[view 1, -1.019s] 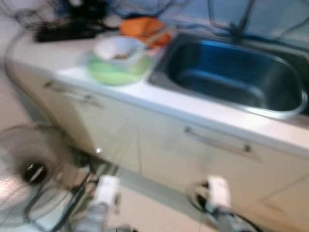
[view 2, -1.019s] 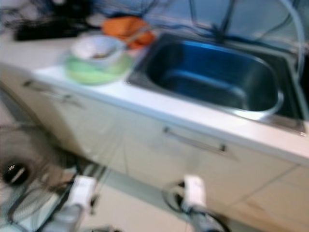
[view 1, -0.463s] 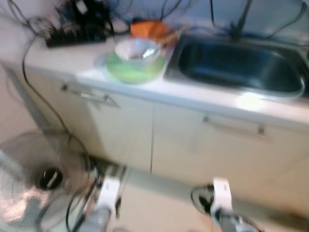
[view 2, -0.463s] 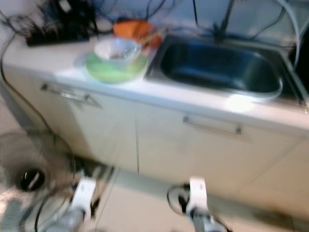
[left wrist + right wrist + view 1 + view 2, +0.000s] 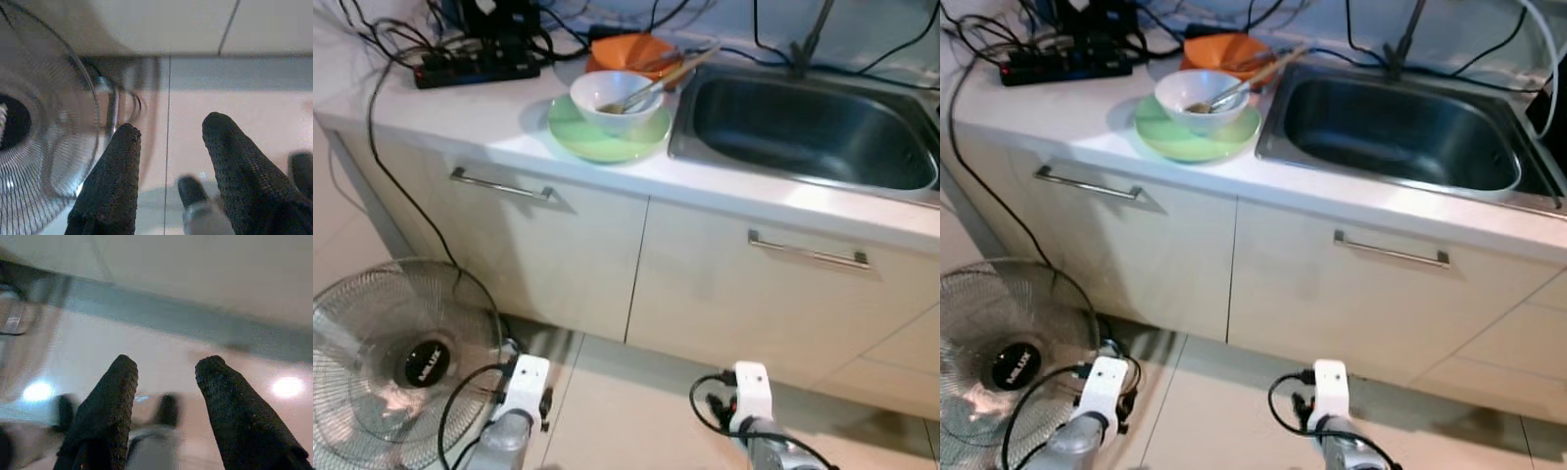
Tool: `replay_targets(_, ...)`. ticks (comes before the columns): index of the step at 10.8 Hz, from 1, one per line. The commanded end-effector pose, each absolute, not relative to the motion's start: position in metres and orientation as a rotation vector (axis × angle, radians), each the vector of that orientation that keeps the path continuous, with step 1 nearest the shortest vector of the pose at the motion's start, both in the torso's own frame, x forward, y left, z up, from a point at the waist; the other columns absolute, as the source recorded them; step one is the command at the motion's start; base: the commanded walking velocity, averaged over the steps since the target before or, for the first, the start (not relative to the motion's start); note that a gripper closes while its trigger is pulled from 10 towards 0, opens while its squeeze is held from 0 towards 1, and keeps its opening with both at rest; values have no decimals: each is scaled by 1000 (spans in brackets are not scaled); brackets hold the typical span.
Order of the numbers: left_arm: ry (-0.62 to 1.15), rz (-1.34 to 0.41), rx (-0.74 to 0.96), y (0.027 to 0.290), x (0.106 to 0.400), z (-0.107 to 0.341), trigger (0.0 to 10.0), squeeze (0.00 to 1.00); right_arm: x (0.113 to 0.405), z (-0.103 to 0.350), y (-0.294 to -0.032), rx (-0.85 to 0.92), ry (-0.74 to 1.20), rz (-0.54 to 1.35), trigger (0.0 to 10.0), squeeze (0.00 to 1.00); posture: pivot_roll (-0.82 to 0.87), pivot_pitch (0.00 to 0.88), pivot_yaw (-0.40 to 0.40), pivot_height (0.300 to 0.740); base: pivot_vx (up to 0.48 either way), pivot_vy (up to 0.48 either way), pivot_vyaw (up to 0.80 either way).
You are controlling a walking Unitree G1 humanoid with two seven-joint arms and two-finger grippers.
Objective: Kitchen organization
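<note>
Your left gripper hangs low with its fingers spread wide and holding nothing, above the floor tiles beside the fan. Your right gripper hangs the same way, fingers apart and empty, before the cabinet doors. Up on the counter, a white bowl with chopsticks sits on a green plate at the front edge, just beside the sink. An orange bowl stands behind it, and a power strip lies toward the back left corner.
</note>
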State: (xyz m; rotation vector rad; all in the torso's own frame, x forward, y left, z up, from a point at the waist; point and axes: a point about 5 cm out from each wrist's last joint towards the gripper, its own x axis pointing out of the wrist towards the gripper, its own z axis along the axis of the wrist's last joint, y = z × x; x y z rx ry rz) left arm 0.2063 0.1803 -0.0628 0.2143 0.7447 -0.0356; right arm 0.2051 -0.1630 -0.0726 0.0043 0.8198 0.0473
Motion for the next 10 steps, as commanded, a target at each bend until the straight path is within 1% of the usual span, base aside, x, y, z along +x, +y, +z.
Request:
replay_targets(1,693,-20,212,179,209,-59,10000,0,211,-67,-169,-78,763,31,10000,0,21,54,-19,740,0,0,0)
replay_targets(3,592,29,216,180,211,-53,10000,0,214,-61,-178,-236,661,-127,10000,0,11,55,-12,740,0,0,0)
replay_targets(4,546,67,220,181,211,-50,10000,0,216,-55,-182,-381,597,-193,10000,0,9,56,-11,740,0,0,0)
replay_targets(5,508,84,223,188,222,-42,10000,0,216,-54,-183,-442,572,-243,10000,0,9,58,-10,740,0,0,0)
replay_targets(6,395,84,247,195,247,-15,10000,0,216,-52,-182,-428,543,-233,10000,0,9,59,-9,740,0,0,0)
replay_targets(7,320,83,249,191,254,0,10000,0,222,-43,-183,-381,436,-179,10000,0,3,59,-8,740,0,0,0)
replay_targets(8,276,75,255,194,261,3,10000,0,248,25,-229,-390,-70,-8,10000,0,1,59,-13,740,0,0,0)
replay_targets(9,245,62,258,192,265,8,10000,0,250,33,-229,-424,-126,64,10000,0,3,57,-14,740,0,0,0)
replay_targets(10,181,56,241,190,273,21,10000,0,261,-1,-221,-145,269,-29,10000,0,5,54,-14,740,0,0,0)
